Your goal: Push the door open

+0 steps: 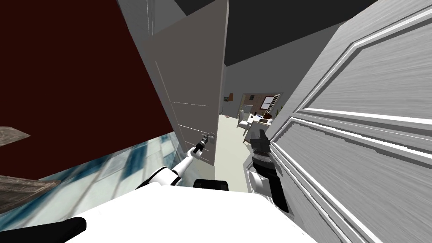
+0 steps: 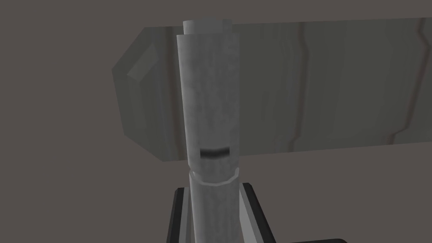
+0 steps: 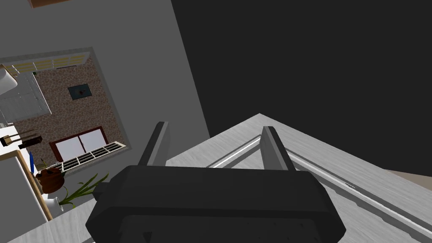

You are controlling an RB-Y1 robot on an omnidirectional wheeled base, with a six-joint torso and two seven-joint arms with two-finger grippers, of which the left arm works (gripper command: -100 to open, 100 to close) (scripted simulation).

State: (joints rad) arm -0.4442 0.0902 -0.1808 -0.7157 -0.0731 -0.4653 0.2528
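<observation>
Risk, slip: parted fingers of the left gripper (image 2: 207, 31) set on either side of the lever handle (image 2: 320, 84); likely to skid off along the lever if pushed at a slant, losing the door.
Risk, lever load: push taken on the lever and not on the door face; likely to turn the handle instead of swinging the leaf.
Risk, right side: right gripper (image 3: 215, 126) close to the edge of the panelled door (image 1: 363, 126); possible scrape or snag on any advance through the gap.
Risk, reach: left arm stretched well forward in the head view; judged short of travel unless followed by the base.
Left jaws: apart, the door handle between them; set astride the lever, contact not confirmable.
Right jaws: apart at full spread, holding nothing; pointed over the panelled door's face towards the lit room beyond.
Door location: grey-brown door (image 1: 190, 84) ahead, left of centre, ajar, with a gap at its free edge open to the far room.
Handle location: low on that door, just beside the free edge.
Task status: judged partly done; wider swing outstanding.
</observation>
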